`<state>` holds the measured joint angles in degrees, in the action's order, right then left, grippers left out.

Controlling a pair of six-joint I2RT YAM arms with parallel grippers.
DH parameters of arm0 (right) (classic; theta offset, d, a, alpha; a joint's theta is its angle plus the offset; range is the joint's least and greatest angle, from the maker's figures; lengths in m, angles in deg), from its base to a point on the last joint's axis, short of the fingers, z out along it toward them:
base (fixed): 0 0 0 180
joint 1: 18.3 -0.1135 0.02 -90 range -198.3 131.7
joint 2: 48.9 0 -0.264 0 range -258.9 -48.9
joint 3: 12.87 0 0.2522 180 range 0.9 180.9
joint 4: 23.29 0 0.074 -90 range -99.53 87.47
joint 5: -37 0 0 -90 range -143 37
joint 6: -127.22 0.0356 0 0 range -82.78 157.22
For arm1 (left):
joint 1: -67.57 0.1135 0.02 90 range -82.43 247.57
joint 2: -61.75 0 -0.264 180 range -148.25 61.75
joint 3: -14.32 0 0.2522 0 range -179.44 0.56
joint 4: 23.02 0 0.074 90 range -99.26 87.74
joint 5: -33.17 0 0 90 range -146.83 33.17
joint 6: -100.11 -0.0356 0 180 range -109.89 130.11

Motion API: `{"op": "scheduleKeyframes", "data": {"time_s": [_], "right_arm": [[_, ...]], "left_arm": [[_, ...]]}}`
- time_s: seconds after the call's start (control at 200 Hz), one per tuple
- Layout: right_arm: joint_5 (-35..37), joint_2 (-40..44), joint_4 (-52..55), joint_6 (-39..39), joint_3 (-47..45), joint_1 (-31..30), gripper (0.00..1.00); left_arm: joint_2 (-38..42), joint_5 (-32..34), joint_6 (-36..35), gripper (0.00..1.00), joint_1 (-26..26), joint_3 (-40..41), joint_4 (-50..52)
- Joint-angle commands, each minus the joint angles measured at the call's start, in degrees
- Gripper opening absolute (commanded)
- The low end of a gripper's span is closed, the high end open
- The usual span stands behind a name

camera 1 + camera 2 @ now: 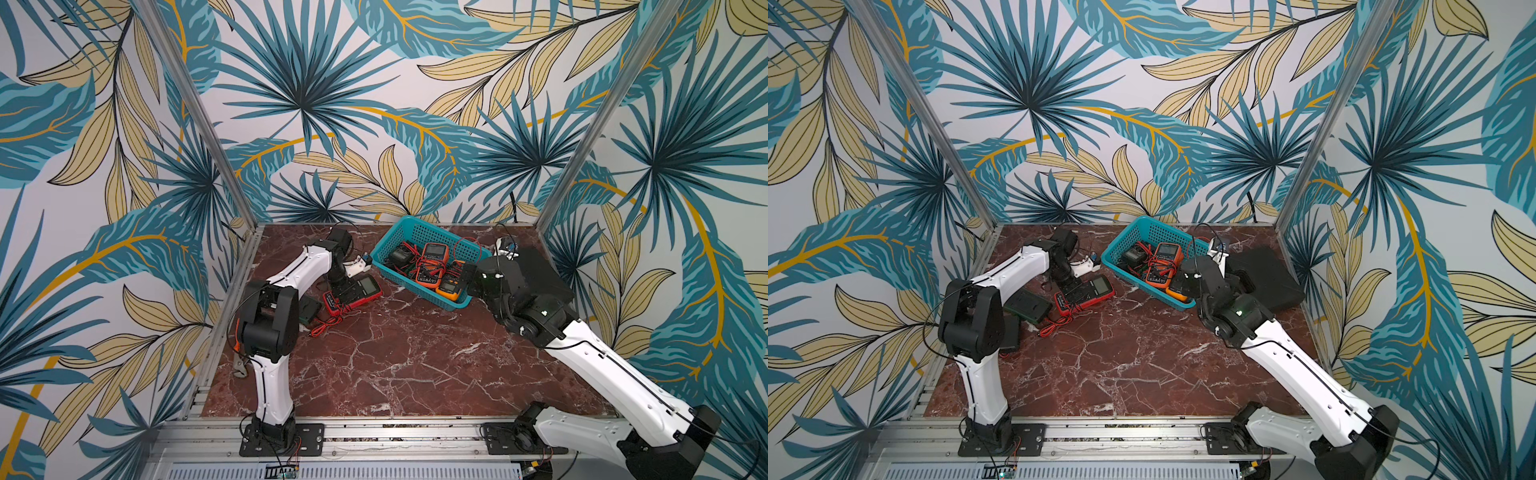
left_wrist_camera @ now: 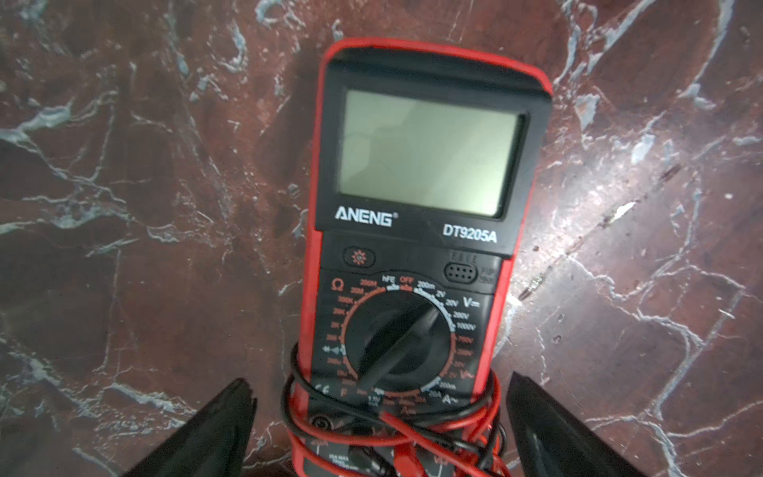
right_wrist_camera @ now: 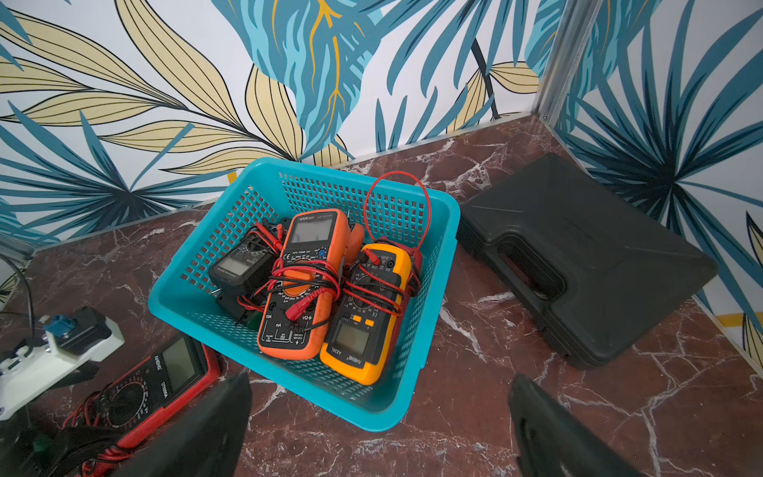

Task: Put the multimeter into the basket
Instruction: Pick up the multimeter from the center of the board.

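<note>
The left jaws stand wide apart, one on either side of the red multimeter, at the end where its red and black leads are wound round it. Neither jaw visibly touches the casing. The multimeter lies flat and face up on the marble worktop, its blank screen stretching away ahead of the jaws.

The right jaws are also wide apart, with nothing between them. Ahead of them sits the teal basket, its near corner roughly in line with the gap. Inside it lie an orange meter, a yellow meter and a small black meter, tangled in red leads. To one side of these jaws, beyond the basket, a black case lies closed on the worktop.

In both top views the red multimeter lies outside the basket, just beside its wall.
</note>
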<state>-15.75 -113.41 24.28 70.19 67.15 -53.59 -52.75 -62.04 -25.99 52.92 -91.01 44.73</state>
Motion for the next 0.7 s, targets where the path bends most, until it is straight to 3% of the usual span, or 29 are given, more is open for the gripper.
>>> {"op": "scheduleKeyframes", "data": {"time_s": [0.0, 0.696], "right_arm": [[1.1, 0.4, 1.0, 0.7, -1.5, 0.1, 1.0], [1.5, -0.3, 0.7, 0.7, -0.8, 0.1, 0.99]], "left_arm": [[-2.2, -0.8, -2.0, 1.0, 0.7, -2.8, 2.4], [-10.0, -0.8, -2.4, 1.0, 1.5, -4.7, 5.4]]}}
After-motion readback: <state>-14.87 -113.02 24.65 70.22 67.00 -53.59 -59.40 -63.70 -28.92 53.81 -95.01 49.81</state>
